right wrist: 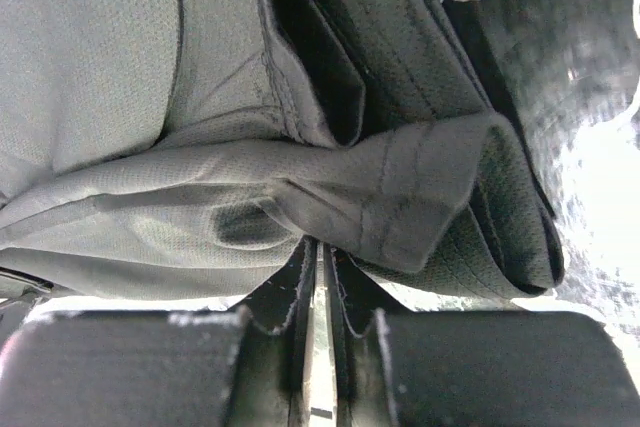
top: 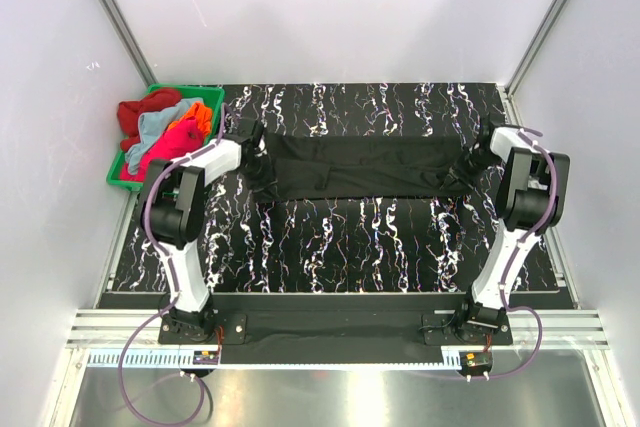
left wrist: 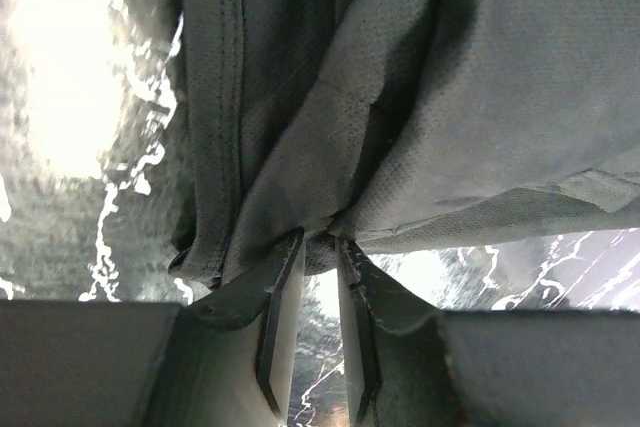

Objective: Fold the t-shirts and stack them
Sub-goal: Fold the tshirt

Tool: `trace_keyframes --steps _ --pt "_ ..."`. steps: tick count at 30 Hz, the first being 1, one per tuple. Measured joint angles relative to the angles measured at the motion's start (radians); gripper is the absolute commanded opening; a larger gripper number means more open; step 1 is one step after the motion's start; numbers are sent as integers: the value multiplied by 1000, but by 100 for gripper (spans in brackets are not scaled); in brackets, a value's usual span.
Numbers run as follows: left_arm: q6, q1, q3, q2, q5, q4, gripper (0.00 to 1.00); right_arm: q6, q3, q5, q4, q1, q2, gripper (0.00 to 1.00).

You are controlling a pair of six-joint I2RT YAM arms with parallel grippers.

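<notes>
- We are looking down on the black t-shirt (top: 360, 167), which is lying as a long, narrow band across the far half of the marbled table (top: 330, 247), stretched between the two arms.
- The left gripper (top: 258, 165) is sitting at the band's left end, and the right gripper (top: 466, 173) is sitting at its right end.
- In the left wrist view, the left gripper (left wrist: 318, 247) is pinching a gathered bunch of the black t-shirt (left wrist: 450, 97); its fingers (left wrist: 280, 297) are standing close together with only a thin slit between them, and the cloth is fanning out from their tips in several folds.
- In the right wrist view, the right gripper (right wrist: 320, 247) is nipping the lower edge of the black t-shirt (right wrist: 150, 67), its fingers (right wrist: 292, 297) almost pressed together (only a sliver of light is showing between them).
- Beside that grip, folded layers with stitched hems are bunching up, and the corner nearest the fingers is curling over itself.
- At the table's far left corner, the green bin (top: 113, 169) is holding the other t-shirts in a loose heap: red (top: 133, 115), light blue (top: 160, 127), orange (top: 197, 119) and magenta-pink (top: 165, 154), with the red one spilling over the bin's rim.
</notes>
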Motion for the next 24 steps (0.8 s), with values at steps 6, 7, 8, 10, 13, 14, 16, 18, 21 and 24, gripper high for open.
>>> trace_keyframes --steps 6,7,8,10,13,14,16,18,21,24 --pt "2 0 -143 -109 -13 4 25 8 -148 -13 43 -1 -97 19" --pt "2 0 -169 -132 -18 -1 26 12 -181 -14 44 -1 -121 20" --pt "5 0 -204 -163 -26 -6 28 14 -218 -14 41 -1 -148 22" --pt "19 0 -264 -229 -52 -41 33 18 -294 -12 31 -1 -214 31" --pt "41 0 -312 -331 -81 -109 49 26 -364 -11 -16 -1 -321 44" --pt "47 0 -315 -370 -85 -126 52 26 -369 -9 -28 -1 -349 47" --pt "58 1 -314 -443 -83 -135 54 25 -370 0 -40 -2 -413 50" --pt "76 2 -313 -518 -66 -126 54 25 -368 18 -46 -4 -459 52" --pt "103 2 -301 -566 -21 -104 53 21 -356 34 -58 -7 -463 54" --pt "109 2 -278 -533 41 -78 55 9 -327 53 -64 -13 -411 56"
